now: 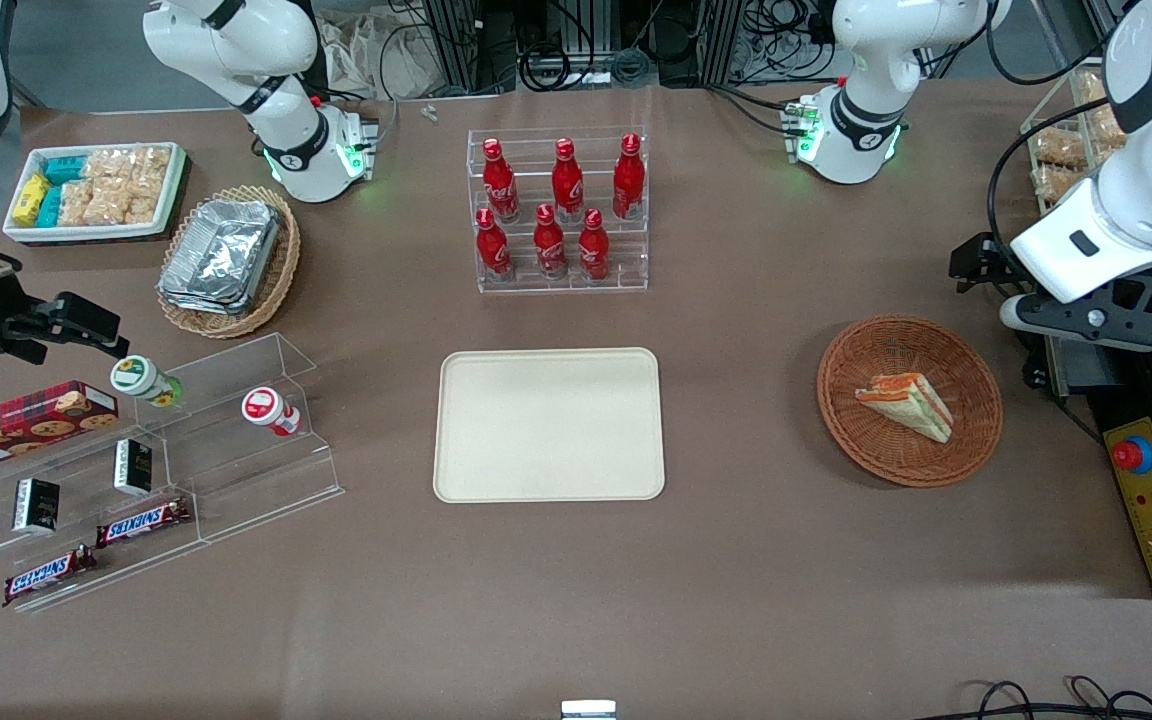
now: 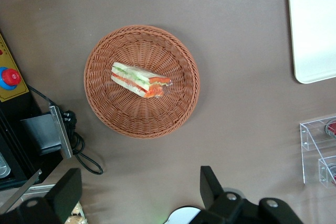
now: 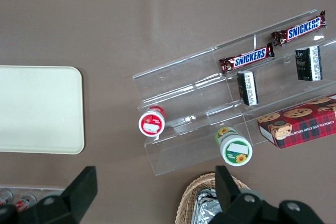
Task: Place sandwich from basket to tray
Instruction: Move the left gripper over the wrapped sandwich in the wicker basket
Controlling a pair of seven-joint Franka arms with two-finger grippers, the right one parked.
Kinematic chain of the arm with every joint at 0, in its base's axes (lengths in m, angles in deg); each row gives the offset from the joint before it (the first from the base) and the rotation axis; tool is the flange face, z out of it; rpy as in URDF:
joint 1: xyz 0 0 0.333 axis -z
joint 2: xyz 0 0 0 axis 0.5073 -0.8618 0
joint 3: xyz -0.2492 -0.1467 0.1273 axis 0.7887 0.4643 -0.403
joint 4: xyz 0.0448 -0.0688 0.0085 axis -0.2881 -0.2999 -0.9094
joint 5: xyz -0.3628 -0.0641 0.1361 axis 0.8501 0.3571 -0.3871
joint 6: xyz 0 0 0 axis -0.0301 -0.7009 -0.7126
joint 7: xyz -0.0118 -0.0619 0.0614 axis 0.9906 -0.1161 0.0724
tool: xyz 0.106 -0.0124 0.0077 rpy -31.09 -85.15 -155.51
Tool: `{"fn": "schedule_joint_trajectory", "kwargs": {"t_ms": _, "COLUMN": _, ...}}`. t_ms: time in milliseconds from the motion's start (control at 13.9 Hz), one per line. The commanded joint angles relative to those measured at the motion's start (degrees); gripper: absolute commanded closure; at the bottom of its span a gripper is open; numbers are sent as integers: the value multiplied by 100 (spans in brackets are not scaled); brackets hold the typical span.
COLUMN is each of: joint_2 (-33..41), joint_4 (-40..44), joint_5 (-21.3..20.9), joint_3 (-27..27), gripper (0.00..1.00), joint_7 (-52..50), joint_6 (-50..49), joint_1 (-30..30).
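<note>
One cream tray (image 1: 549, 424) lies flat mid-table, bare. Toward the working arm's end sits the round wicker basket (image 1: 971, 390), holding the sandwich (image 1: 904, 404) — a wedge on its side, filling layers showing. Above the table near the basket hangs the left gripper (image 2: 136, 195), fingers spread apart — holding nothing.

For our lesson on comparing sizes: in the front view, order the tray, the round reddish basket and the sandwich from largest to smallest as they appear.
1. tray
2. basket
3. sandwich, lying in the basket
</note>
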Motion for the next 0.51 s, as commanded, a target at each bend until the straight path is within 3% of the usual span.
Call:
{"fn": "schedule_joint_trajectory", "kwargs": {"t_ms": 0, "joint_2": 143, "joint_4": -139, "joint_5": -44, "joint_3": -5, "gripper": 0, "joint_7": 173, "joint_6": 100, "joint_1": -43}}
{"fn": "schedule_joint_trajectory", "kwargs": {"t_ms": 216, "joint_2": 3, "joint_4": -130, "joint_5": -87, "joint_3": -32, "gripper": 0, "joint_7": 69, "joint_6": 82, "joint_1": -52}}
{"fn": "schedule_joint_trajectory", "kwargs": {"t_ms": 433, "joint_2": -199, "joint_4": -174, "joint_5": -105, "joint_3": -49, "gripper": 0, "joint_7": -965, "joint_6": 91, "joint_1": -87}}
